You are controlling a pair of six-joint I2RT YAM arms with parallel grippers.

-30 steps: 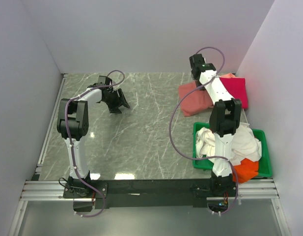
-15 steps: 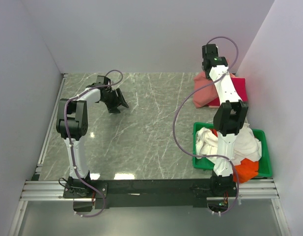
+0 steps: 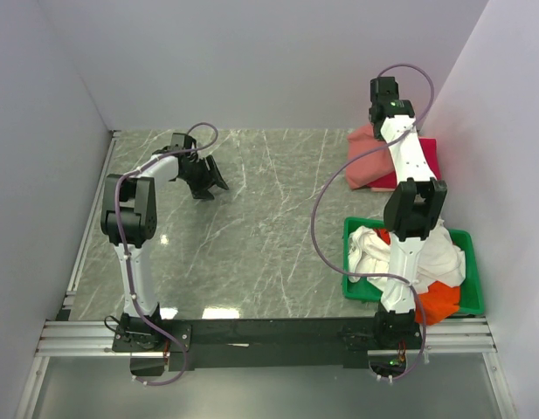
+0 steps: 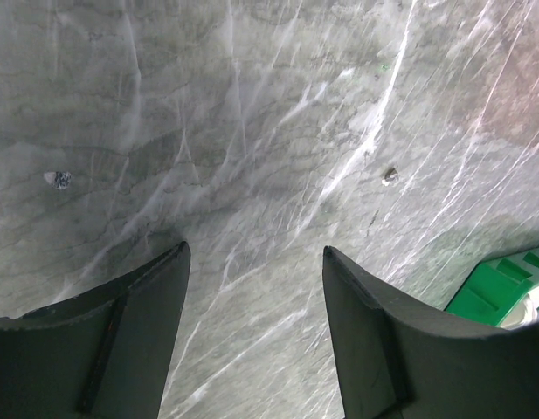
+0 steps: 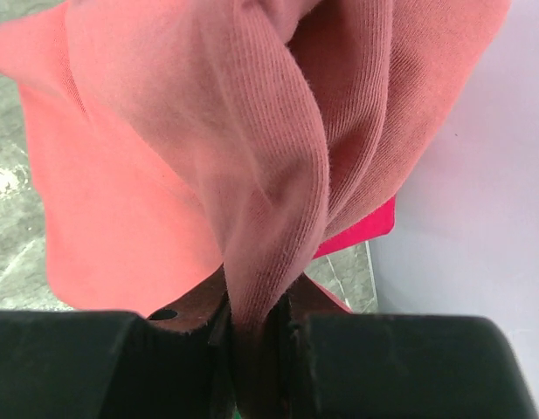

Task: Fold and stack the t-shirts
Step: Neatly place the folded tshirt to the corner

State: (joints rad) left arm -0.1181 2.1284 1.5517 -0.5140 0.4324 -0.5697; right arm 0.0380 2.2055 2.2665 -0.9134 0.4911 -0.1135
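Note:
The salmon-red t-shirt lies bunched at the far right of the table, partly over the crimson-pink t-shirt. My right gripper is shut on a fold of the salmon-red t-shirt and holds it raised near the back wall; a strip of the crimson-pink shirt shows under it. White t-shirts and an orange t-shirt lie heaped in the green tray. My left gripper is open and empty over bare marble at the far left.
The green tray stands at the near right, and its corner shows in the left wrist view. The right wall is close beside the shirts. The marble table spreads between the arms.
My right gripper has carried the salmon-red shirt rightward and toward the back wall, dragging it onto the crimson-pink shirt. The left arm has barely moved.

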